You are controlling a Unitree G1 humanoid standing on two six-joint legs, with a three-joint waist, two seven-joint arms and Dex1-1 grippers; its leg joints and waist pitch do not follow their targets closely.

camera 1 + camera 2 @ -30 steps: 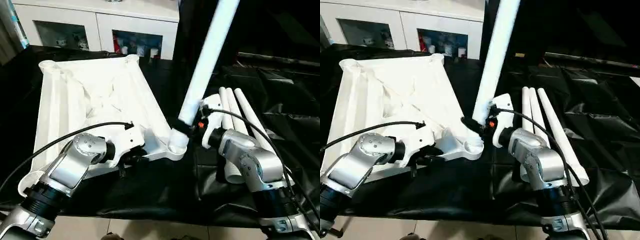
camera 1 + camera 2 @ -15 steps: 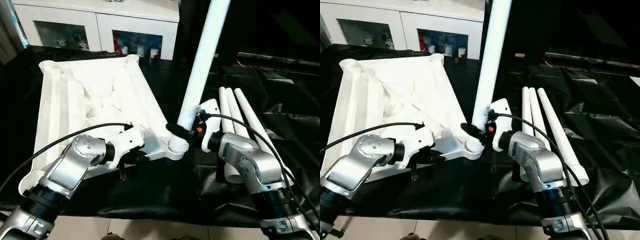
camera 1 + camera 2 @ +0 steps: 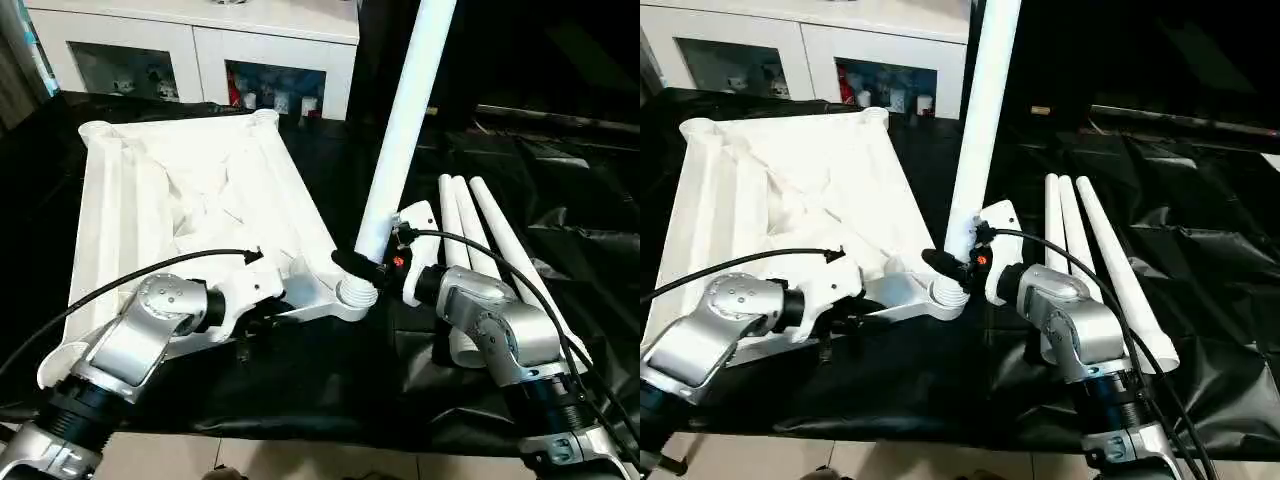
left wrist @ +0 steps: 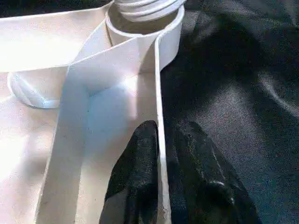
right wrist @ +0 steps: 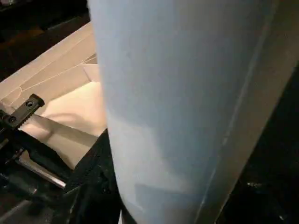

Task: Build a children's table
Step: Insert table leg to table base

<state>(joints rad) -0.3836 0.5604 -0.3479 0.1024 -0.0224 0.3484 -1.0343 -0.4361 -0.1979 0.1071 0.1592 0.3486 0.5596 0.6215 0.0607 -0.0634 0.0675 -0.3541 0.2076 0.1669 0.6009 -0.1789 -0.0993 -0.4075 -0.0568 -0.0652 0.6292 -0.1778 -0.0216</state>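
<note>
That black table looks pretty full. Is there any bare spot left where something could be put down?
Yes: the black cloth to the right of the three spare legs is bare, and so is the front strip below the tabletop. It is crowded around the near corner socket, where the right gripper holds the upright leg and the left gripper pinches the tabletop's rim.

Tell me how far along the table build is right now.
Early stage. Nothing looks finished: the tabletop lies underside up with no leg fully fixed. In hand: the right gripper holds the first leg upright at the near corner socket, while the left gripper pinches the tabletop's rim. Left: three spare legs lie on the black cloth.
</note>
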